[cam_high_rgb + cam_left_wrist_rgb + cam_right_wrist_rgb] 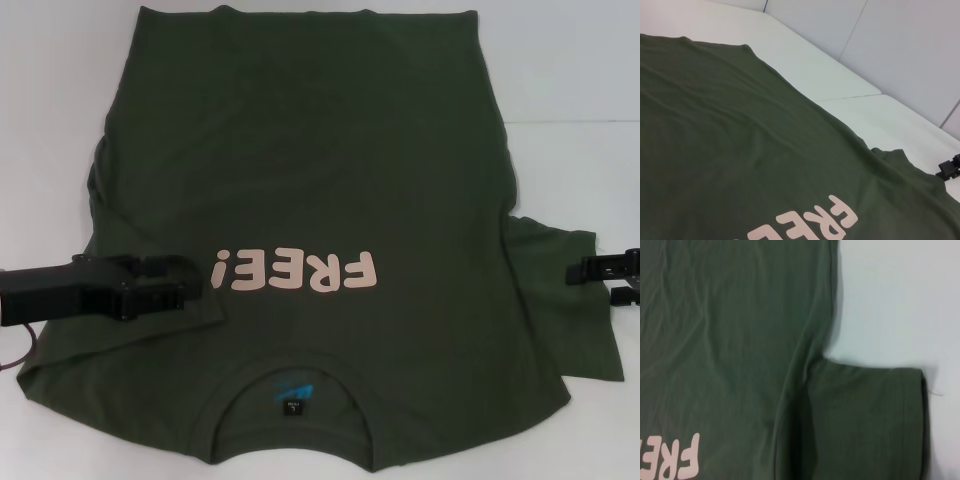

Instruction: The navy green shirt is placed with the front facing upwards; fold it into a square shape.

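The navy green shirt [320, 200] lies flat on the white tabletop [570, 60], front side up, with the collar at the near edge and the hem at the far edge. It takes up most of the middle of the surface.

On the left side, the sleeve does not stick out any more; it seems to be turned inward over the body, so I judge the first fold is made or nearly made there. The left tool [165, 285] is low over this folded part, just beside the lettering, and I cannot tell if its fingers are apart or closed, or if they hold any cloth. On the right side the sleeve [565, 300] is spread out on the tabletop, not yet folded. The right tool [605, 275] is at the outer edge of this sleeve; it stands open, though how wide I also cannot tell, and it does not pinch the cloth. So the task looks early: the right sleeve and the lengthwise folds are left to do.

The shirt is dark olive green, with pale pink letters "FREE!" [295, 270] across the chest, and a blue label [293, 390] inside the neck. The cloth has only soft wrinkles, mostly along the right seam
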Motion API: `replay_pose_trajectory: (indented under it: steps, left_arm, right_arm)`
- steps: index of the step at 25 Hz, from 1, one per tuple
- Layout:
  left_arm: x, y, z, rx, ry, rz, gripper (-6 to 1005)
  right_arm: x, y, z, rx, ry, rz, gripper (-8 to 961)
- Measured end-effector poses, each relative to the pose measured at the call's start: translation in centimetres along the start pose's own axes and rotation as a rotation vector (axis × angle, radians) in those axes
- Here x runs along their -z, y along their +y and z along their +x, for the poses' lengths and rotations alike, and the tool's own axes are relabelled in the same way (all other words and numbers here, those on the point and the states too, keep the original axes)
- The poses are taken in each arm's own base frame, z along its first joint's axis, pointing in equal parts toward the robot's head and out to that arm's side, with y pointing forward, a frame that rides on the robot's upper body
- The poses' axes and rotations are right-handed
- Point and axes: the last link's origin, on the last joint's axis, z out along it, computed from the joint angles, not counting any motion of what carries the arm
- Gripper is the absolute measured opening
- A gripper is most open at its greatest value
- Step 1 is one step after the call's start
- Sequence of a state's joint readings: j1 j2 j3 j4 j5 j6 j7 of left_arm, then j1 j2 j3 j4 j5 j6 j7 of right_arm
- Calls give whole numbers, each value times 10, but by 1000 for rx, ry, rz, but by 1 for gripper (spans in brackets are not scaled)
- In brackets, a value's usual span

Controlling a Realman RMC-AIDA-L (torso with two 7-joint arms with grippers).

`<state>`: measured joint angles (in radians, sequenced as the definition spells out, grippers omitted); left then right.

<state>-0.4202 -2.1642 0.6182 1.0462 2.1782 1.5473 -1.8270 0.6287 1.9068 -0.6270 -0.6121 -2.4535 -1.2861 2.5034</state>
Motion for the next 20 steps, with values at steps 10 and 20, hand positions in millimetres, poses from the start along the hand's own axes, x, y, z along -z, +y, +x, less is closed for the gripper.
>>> replay_pose_trajectory:
  steps: [10,20]
  left_arm:
    - [0,-1,0,0,3,10,733]
    - [-1,-1,1,5,13,5,734]
  right_arm:
    - [-10,5,3,0,-3,-3,926]
    - [-16,18,1,37,-48,-75,927]
